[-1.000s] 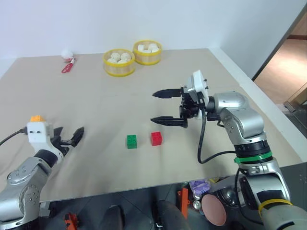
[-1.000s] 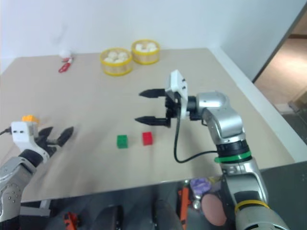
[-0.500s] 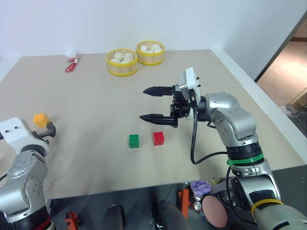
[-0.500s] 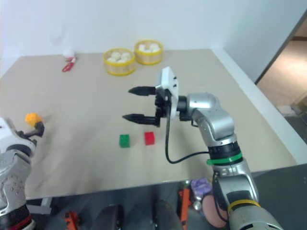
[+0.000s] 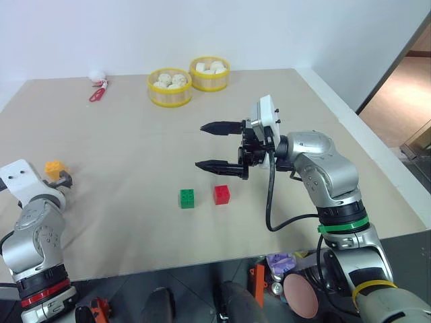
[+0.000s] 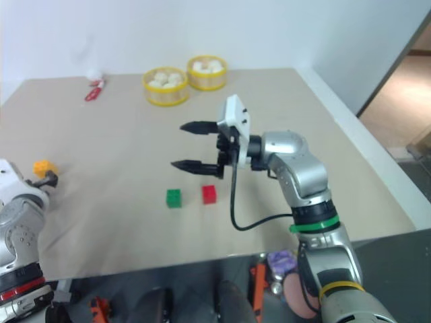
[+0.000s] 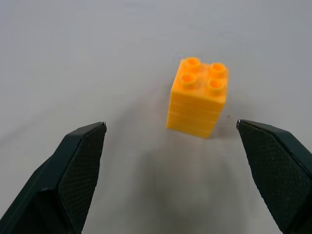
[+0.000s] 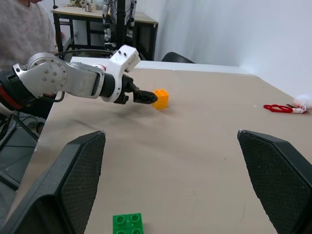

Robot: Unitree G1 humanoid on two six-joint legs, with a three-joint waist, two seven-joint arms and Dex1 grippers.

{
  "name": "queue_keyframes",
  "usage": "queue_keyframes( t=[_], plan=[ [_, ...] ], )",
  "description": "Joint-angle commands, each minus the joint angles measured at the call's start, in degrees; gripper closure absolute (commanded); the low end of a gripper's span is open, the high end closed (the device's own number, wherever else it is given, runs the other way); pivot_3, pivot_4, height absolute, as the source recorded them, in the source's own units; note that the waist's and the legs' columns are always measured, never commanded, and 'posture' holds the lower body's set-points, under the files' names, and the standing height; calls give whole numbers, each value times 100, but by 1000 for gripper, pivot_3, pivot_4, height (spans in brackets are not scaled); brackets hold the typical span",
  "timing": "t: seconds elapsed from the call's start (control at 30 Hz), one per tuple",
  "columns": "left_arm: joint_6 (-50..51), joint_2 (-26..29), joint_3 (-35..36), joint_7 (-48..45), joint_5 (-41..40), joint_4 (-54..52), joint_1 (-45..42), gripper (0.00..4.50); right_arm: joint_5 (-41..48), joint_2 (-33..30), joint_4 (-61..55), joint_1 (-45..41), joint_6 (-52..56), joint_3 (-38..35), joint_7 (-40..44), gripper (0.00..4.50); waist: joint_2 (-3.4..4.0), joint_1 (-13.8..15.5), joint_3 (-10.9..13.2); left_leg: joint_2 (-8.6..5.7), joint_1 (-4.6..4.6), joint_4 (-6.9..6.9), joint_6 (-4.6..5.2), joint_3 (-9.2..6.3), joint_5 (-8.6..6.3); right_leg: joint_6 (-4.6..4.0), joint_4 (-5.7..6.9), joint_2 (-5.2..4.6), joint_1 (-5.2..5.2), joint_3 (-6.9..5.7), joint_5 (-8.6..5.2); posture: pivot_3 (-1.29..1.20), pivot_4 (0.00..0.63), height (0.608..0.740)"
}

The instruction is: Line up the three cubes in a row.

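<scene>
The left tool (image 7: 170, 146) is open, its two fingers set wide on either side of the orange-yellow brick (image 7: 198, 96) but short of it, with bare surface (image 5: 135, 134) between the fingertips and the brick. This brick stands studs up near the left edge of the surface, well apart from the other two. The green brick (image 5: 186, 198) and the red brick (image 5: 221, 194) lie just beside each other, not touching, toward the near edge around the middle. The right tool (image 5: 219, 145) is also open and empty, poised above the surface just beyond the red brick. The step in hand appears to be the grasp of the orange-yellow brick. To do it well, advance the left tool until the pads flank the brick's flat side faces, centre the brick between them, then close squarely so it does not twist or skid toward the left edge. The stretch between this brick and the green one is bare, giving free room for the carry. Two yellow baskets (image 5: 170, 87) and red scissors (image 5: 97, 93) lie along the far edge, well out of the way.
</scene>
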Motion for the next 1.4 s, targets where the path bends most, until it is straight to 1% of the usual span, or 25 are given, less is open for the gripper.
queue_keyframes(
  t=[0.03, 0.3, 0.63, 0.73, 0.83, 0.9, 0.97, 1.17, 1.27, 1.3, 1.33, 1.4],
  plan=[
    [-343, 209, -140, -122, 177, 224, -157, 45, 22, -48, -217, -37, -92, -60, -28, 0, 0, 1, 0, 0, 0, 0, 0, 0, 0, 0, 0, 0, 0, 0, 0, 0, 150, 740],
    [-747, 416, -319, -281, 336, 1086, -552, 45, -31, -74, -177, -50, -163, -44, -44, 0, -1, 2, 0, 0, -2, -1, -1, 2, -1, 1, -2, -1, -1, 0, 0, 0, 150, 740],
    [-987, 510, -394, -304, 406, 1616, -779, 45, -92, -90, -98, -70, -212, -62, -36, 0, -1, 3, 0, 0, -4, -4, -2, 3, -1, 2, -5, -4, -2, 0, 1, 0, 150, 740],
    [-1011, 515, -415, -330, 404, 1669, -795, 795, -108, -100, -71, -74, -233, -64, -33, 0, -1, 3, 0, 0, -4, -4, -2, 2, -1, 2, -5, -4, -3, -1, 1, 0, 150, 740],
    [-1037, 508, -429, -346, 403, 1721, -809, 1802, -105, -105, -55, -79, -238, -71, -32, 0, -1, 3, 0, 0, -6, -4, -3, 2, -2, 2, -6, -4, -3, -2, 1, 0, 150, 740],
    [-1078, 513, -444, -360, 414, 1780, -829, 2577, -107, -110, -44, -81, -244, -69, -27, 0, -1, 4, 0, 0, -6, -4, -3, 2, -2, 2, -6, -4, -3, -2, 1, 0, 150, 740],
    [-1118, 523, -467, -373, 426, 1839, -860, 3215, -115, -109, -27, -89, -253, -63, -26, 0, -1, 4, 0, -1, -6, -4, -3, 2, -2, 2, -6, -5, -3, -1, 1, 0, 150, 740],
    [-1239, 586, -599, -482, 494, 1901, -902, 3228, -138, -118, 24, -117, -283, -54, -9, 0, -1, 3, 0, 0, -6, -4, -3, 2, -2, 2, -6, -4, -3, -2, 1, 0, 150, 740],
    [-1422, 590, -746, -861, 405, 1672, -881, 3228, -150, -131, 48, -126, -299, -52, 6, 0, -1, 6, 0, -1, -6, -4, -3, 2, -2, 2, -6, -5, -3, -3, 1, 0, 150, 740],
    [-1513, 587, -803, -1071, 333, 1563, -876, 3228, -157, -136, 56, -131, -303, -50, 11, 0, -1, 7, 0, -2, -7, -4, -3, 2, -2, 2, -7, -7, -3, -2, 1, 0, 150, 740],
    [-1658, 638, -956, -1511, 226, 1347, -830, 3228, -155, -159, 64, -138, -300, -50, 41, 0, -1, 7, 0, -2, -7, -4, -3, 3, -2, 2, -7, -7, -3, -2, 1, 0, 150, 740],
    [-2003, 928, -1380, -2761, 34, 836, -557, 3228, -54, -348, -37, -98, -190, -41, 298, 0, -3, 5, 1, -2, -12, -4, -4, 3, -2, 2, -11, -8, -5, -3, 1, 0, 150, 740]
  ],
)
